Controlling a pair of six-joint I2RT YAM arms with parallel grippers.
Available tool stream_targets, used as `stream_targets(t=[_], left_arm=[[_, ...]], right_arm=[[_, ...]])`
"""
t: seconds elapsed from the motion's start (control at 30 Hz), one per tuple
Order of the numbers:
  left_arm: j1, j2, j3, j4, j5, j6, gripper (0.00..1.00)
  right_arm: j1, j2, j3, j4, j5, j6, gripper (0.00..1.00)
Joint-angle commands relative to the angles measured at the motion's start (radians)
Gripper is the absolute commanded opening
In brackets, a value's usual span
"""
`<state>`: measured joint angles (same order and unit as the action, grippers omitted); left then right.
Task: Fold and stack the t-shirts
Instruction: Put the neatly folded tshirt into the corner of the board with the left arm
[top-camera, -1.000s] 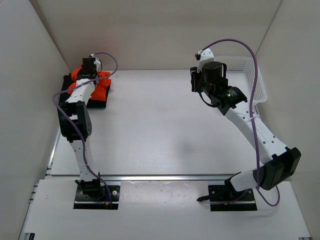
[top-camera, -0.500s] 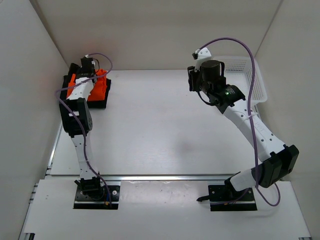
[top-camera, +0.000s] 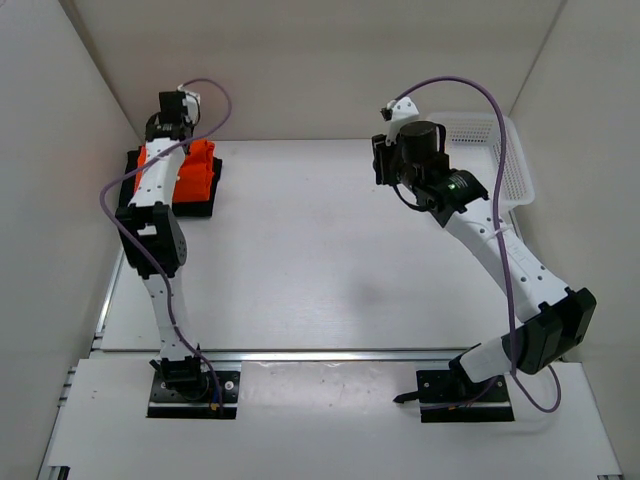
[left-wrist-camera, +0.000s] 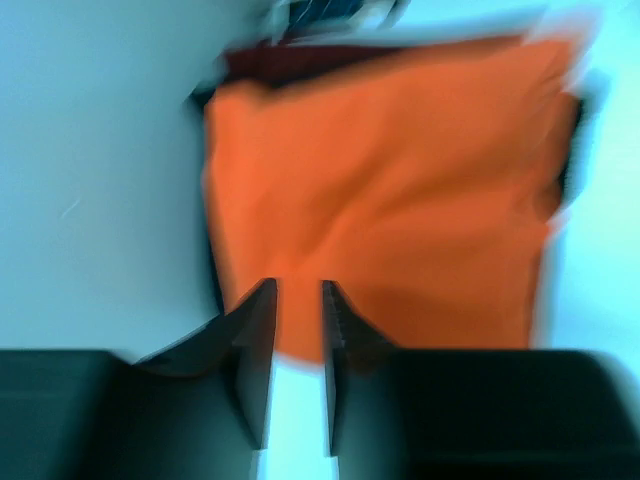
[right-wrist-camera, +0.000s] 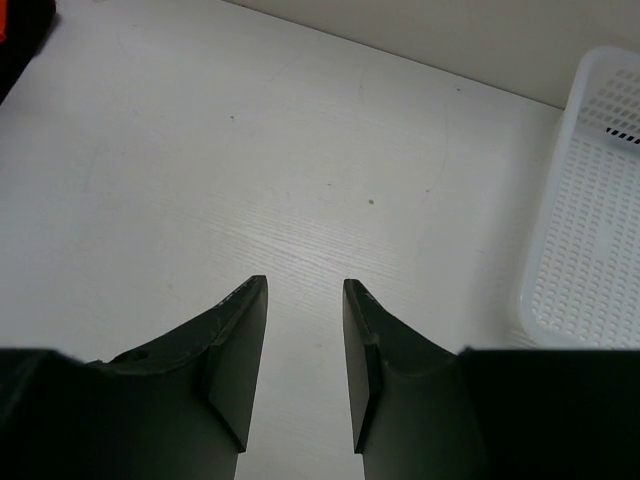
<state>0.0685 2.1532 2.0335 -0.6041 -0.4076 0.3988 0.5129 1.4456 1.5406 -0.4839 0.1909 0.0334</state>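
The orange t-shirt (top-camera: 193, 172) lies folded on the black t-shirt (top-camera: 196, 208) at the table's far left. In the blurred left wrist view the orange shirt (left-wrist-camera: 390, 190) fills the middle, with a dark red strip (left-wrist-camera: 270, 62) along its far edge. My left gripper (top-camera: 162, 128) hovers at the back edge of the stack. Its jaws (left-wrist-camera: 297, 285) stand slightly apart with nothing between them. My right gripper (top-camera: 383, 165) hangs above the bare table at the back right. In the right wrist view it (right-wrist-camera: 305, 282) is open and empty.
A white mesh basket (top-camera: 503, 150) stands in the far right corner; it also shows in the right wrist view (right-wrist-camera: 590, 250). White walls close in the table on the left, back and right.
My left gripper has risen off the orange shirt and moved back toward the rear wall. The orange shirt now lies flatter on the stack. My right gripper has drifted slightly left.
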Motion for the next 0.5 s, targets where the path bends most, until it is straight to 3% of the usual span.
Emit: stream_targets(t=[0.0,0.07,0.13,0.3,0.37,0.47], left_arm=[[0.048,0.138,0.299,-0.256,0.284,-0.112,0.27],[0.071,0.253,0.506,-0.374,0.358,-0.109,0.17],[0.073,0.254,0.502,-0.378,0.386,-0.065,0.16],[0.047,0.191,0.277,-0.225,0.444,0.011,0.17],[0.045,0.227,0.293,-0.220,0.455,0.017,0.16],[0.040,0.331,0.446,-0.267,0.454,0.020,0.17]], right_arm=[[0.022,-0.002,0.026,0.041,0.015,0.011,0.33],[0.026,-0.023,-0.019,0.077,0.016,0.020,0.33],[0.027,-0.042,-0.051,0.102,0.019,0.028,0.33],[0.004,-0.097,-0.154,0.151,0.025,0.045,0.33],[-0.013,-0.111,-0.180,0.160,0.010,0.048,0.33],[-0.036,-0.132,-0.215,0.169,-0.001,0.059,0.33]])
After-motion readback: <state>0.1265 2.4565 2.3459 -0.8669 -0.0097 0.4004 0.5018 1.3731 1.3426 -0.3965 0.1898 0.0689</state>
